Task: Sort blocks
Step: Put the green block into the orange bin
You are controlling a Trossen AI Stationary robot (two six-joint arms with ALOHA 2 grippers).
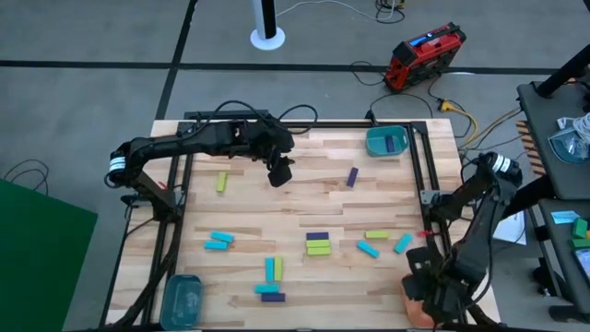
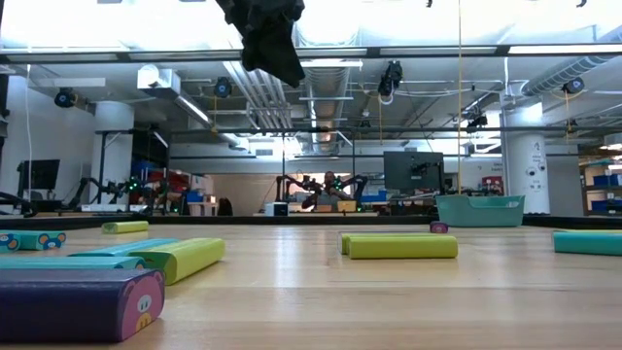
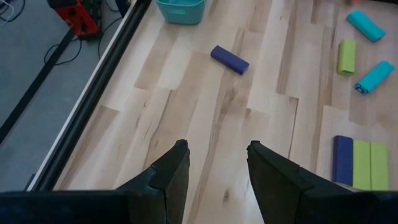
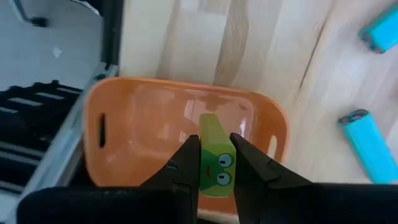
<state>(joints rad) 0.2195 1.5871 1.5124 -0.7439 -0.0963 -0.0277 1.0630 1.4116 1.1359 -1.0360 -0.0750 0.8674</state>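
Near left corner of the worktop (image 1: 304, 184): a teal bowl (image 1: 182, 300). Farther in, a lone yellow-green block (image 1: 221, 182) and two cyan blocks (image 1: 218, 241). Left gripper (image 3: 217, 163) raised over the far middle of the boards, jaws parted, holding nothing. Toward the near edge, a cyan and yellow-green pair (image 1: 273, 269) side by side, a purple block (image 1: 271, 296) just below, then a stacked purple and yellow-green group (image 1: 318, 243). Beyond, a purple block (image 3: 229, 59) lying alone, near a second teal bowl (image 3: 180, 10) at the far right corner. Near right corner: right gripper (image 4: 215, 155), jaws clamped on a yellow-green block with cartoon eyes (image 4: 215, 157), held above the orange bowl (image 4: 155, 124).
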